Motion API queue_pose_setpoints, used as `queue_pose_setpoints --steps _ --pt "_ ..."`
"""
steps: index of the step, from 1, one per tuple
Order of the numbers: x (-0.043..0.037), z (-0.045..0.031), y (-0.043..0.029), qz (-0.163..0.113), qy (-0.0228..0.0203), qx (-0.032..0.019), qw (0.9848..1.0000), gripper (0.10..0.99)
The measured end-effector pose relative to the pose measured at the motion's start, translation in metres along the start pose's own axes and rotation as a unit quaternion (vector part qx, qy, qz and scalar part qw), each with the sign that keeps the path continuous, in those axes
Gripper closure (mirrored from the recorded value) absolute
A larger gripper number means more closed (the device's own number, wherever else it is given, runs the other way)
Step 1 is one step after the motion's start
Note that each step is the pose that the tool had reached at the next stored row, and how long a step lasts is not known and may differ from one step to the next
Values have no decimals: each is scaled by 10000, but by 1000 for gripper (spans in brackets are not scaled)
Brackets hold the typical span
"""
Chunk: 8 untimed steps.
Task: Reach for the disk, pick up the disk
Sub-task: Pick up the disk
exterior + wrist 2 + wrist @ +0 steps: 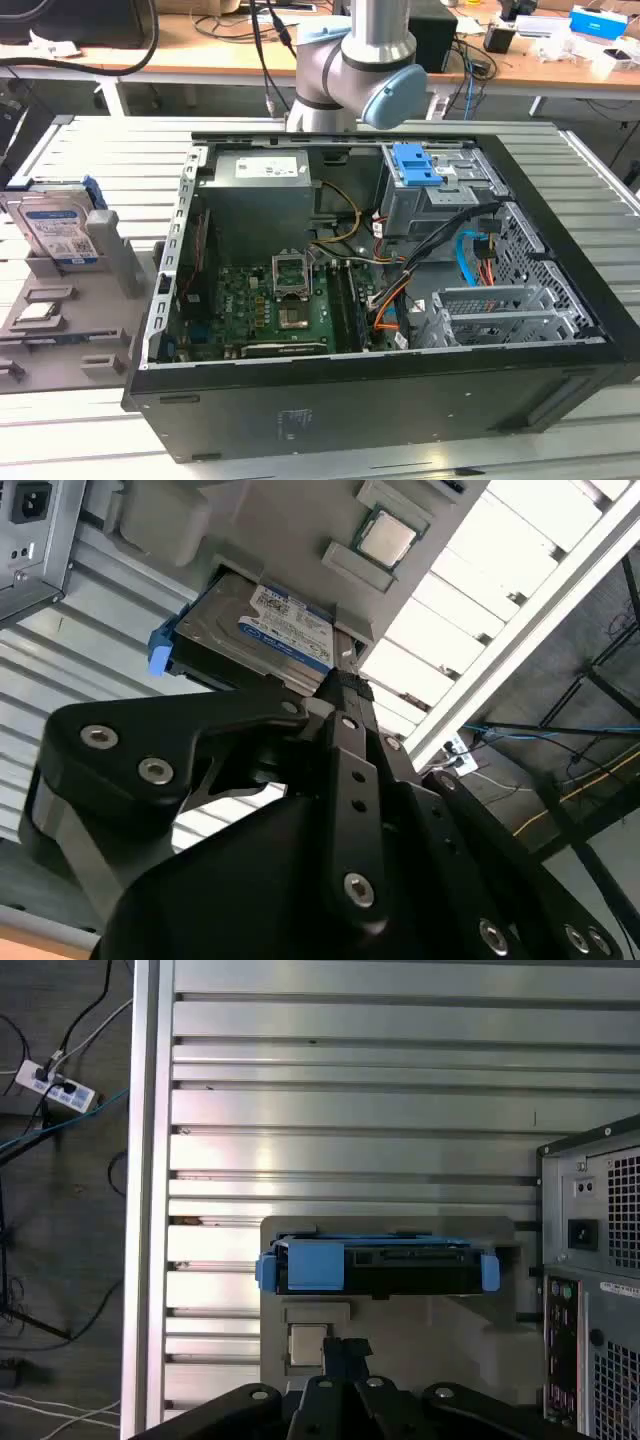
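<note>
Well, my gripper (340, 1352) sits shut, pointed at the disk (380, 1265): stiff, hefty, fragile, so I'd clamp its flat faces.

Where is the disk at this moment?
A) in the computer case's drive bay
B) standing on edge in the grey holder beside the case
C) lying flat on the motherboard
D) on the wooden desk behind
B: in the exterior view the disk stands on edge in the grey holder, to the exterior view's left of the open computer case.

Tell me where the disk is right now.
At the exterior view's left, the disk stands on edge in the grey holder, beside the open computer case.
</note>
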<state>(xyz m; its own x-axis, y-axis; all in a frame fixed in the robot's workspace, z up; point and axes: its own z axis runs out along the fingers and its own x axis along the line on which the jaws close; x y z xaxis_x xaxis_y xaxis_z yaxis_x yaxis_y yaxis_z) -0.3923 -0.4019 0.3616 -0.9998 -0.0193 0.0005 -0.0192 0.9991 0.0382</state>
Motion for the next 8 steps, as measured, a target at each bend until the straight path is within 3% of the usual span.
queue_pose_setpoints --steps 4,6,8 --pt "0 0 1 -541 21 0 9985 980" --pt "0 0 1 -883 34 1 9961 980" --pt "0 0 0 -1224 47 1 9925 980"
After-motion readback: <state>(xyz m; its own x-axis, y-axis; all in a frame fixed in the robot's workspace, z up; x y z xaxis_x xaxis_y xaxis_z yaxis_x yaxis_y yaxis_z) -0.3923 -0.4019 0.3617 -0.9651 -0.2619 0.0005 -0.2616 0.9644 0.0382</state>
